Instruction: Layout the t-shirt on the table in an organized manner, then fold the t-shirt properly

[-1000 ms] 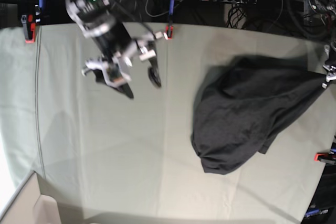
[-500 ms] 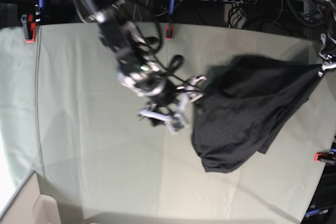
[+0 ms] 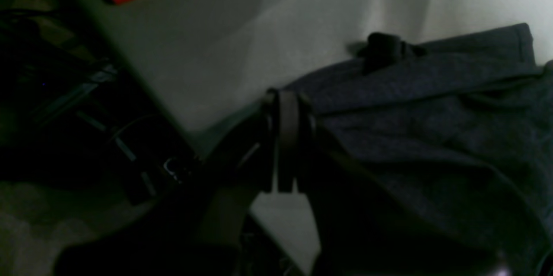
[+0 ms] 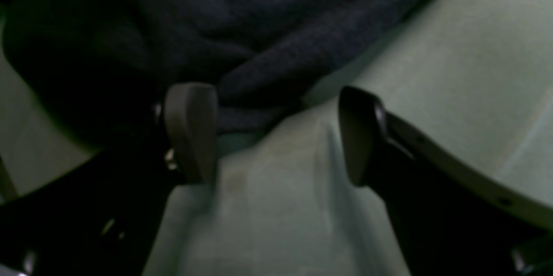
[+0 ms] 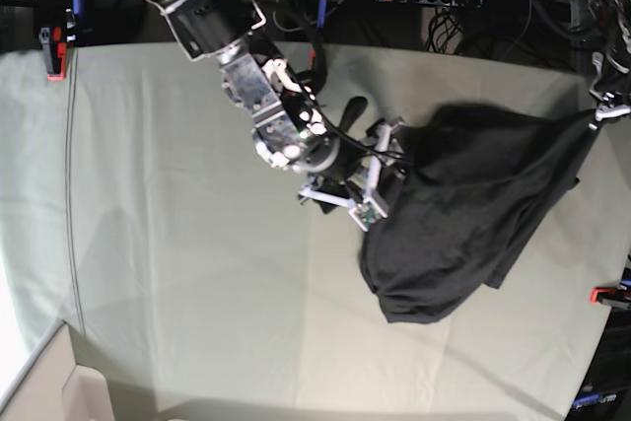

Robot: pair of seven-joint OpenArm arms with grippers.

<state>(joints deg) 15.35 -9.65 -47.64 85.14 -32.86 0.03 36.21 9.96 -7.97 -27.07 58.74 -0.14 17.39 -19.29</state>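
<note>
With my right jaws [image 4: 276, 138] spread wide and low over the desk [image 5: 197, 273], one tip sits at the shirt's near edge and the other over bare cloth, so I judge they are lined up to take that hem, though nothing is gripped yet; my left jaws [image 3: 287, 138] are pressed together, and in the left wrist view dark fabric runs straight out from their tips, so I read them as pinching a corner of the t-shirt [image 5: 463, 224] at the far right of the base view, holding it up and off toward the desk's edge; that pull would explain why the fabric runs taut from that corner down into the heap; the t-shirt itself lies on the right half of the desk, bunched and doubled over on itself, dark charcoal, soft and creased, with a rounded lower lobe and no clear sleeves or collar that I can pick out; I see no printed mark on it from here; a red-orange clamp [image 5: 609, 294] sits at the desk's right edge, apart from the fabric.
</note>
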